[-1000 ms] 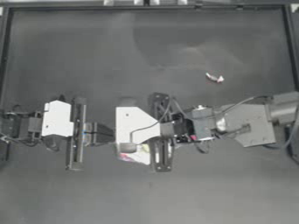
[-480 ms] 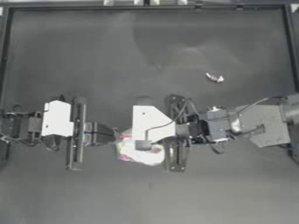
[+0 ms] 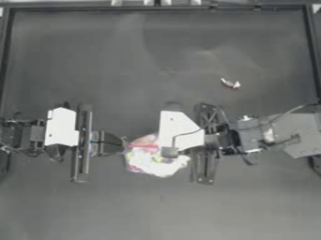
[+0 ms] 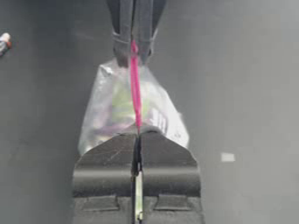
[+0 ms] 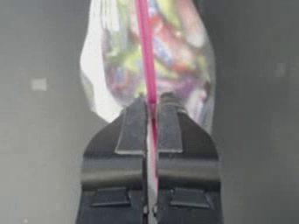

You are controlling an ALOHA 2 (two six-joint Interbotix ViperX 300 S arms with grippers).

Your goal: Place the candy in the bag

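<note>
The bag (image 3: 150, 161), clear with a pink strip along its mouth and multicoloured inside, lies mid-table between both arms. My left gripper (image 3: 120, 144) is shut on the strip's left end; in the left wrist view its jaws (image 4: 138, 133) pinch the strip. My right gripper (image 3: 164, 149) is shut on the strip too, sliding towards its other end, seen farther off in that view (image 4: 134, 48) and close up in the right wrist view (image 5: 152, 105), with the bag (image 5: 175, 52) hanging beyond. The candy (image 3: 230, 83), small and white with a red mark, lies alone on the table behind the right arm.
The dark table (image 3: 156, 56) is bordered by a raised rim along the back and sides. The candy (image 4: 4, 42) also shows at the edge of the left wrist view. A small pale mark (image 4: 227, 156) sits on the table beside the bag.
The right arm has drawn back to the right with the strip in its jaws, uncovering more of the bag. The left arm and the candy have stayed put.
</note>
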